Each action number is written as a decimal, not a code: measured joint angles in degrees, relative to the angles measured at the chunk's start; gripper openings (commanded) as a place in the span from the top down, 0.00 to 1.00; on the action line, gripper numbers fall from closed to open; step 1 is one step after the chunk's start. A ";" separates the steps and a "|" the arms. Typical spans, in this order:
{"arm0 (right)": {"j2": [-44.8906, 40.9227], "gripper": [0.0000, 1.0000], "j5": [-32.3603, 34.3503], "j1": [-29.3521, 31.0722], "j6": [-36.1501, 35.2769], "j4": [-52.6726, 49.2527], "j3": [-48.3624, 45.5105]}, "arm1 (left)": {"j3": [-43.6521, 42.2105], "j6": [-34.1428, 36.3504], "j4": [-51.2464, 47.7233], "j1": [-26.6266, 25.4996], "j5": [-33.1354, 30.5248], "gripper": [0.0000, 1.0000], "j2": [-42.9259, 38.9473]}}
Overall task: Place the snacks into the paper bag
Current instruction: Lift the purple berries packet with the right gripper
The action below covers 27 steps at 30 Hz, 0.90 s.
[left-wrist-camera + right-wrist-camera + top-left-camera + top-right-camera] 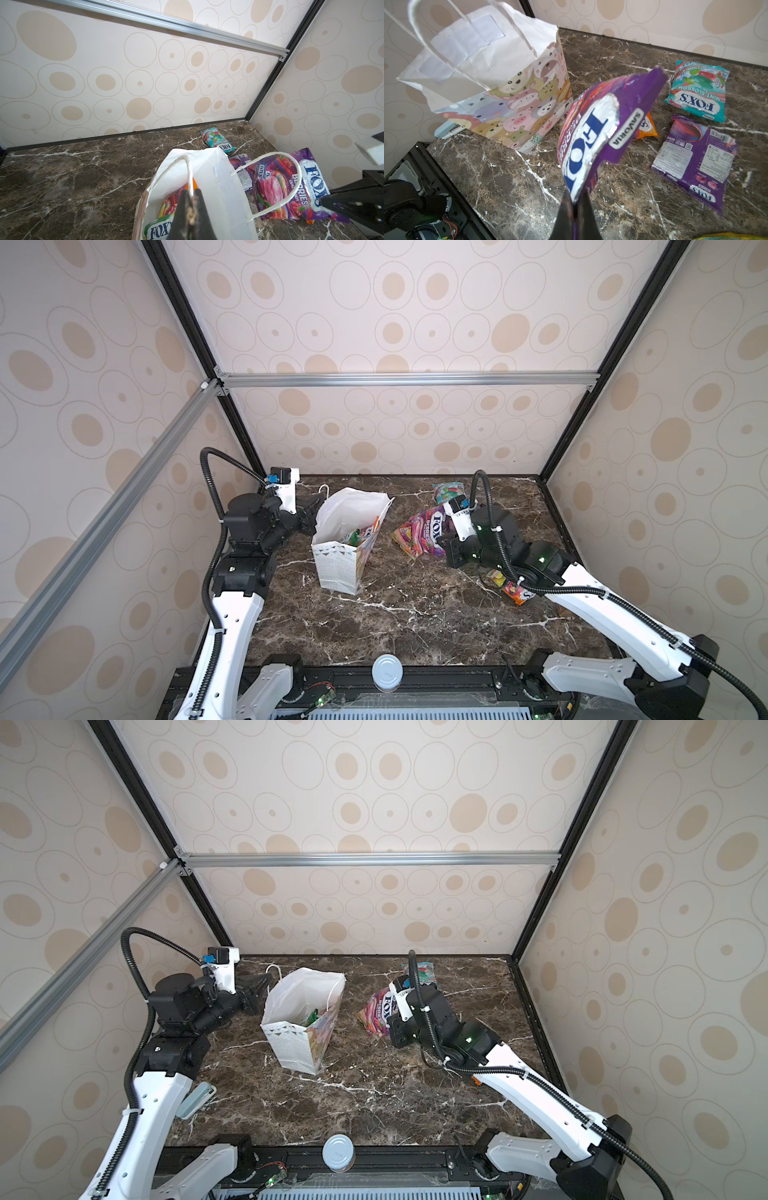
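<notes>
My right pincer (574, 200) clamps a glossy purple packet (591, 128) just beside the white paper bag (483, 52). My left pincer (190, 200) pinches its cord handle (188, 168).

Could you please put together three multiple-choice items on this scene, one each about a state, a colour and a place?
1. The left end effector is: A) shut on the paper bag's cord handle; B) wide open; C) shut on a packet.
2. The held packet in the right end effector is mainly: A) teal; B) purple; C) orange.
3. The teal Mint Blossom packet lies: A) inside the bag; B) in the left end effector; C) on the table near the back wall.
Answers: 1 A, the left wrist view shows closed jaws pinching the cord. 2 B, purple foil stands out of the closed jaws in the right wrist view. 3 C, both top views show it flat by the back edge.
</notes>
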 measured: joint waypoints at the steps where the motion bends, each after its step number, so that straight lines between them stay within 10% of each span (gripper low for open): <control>1: 0.24 1.00 -0.02 0.00 -0.26 -0.44 1.25 | -0.02 0.00 0.02 0.00 0.00 1.00 0.00; 27: 6.25 1.00 -1.86 0.00 -4.04 -10.29 25.79 | -1.18 -2.03 3.21 0.00 5.38 1.00 -0.07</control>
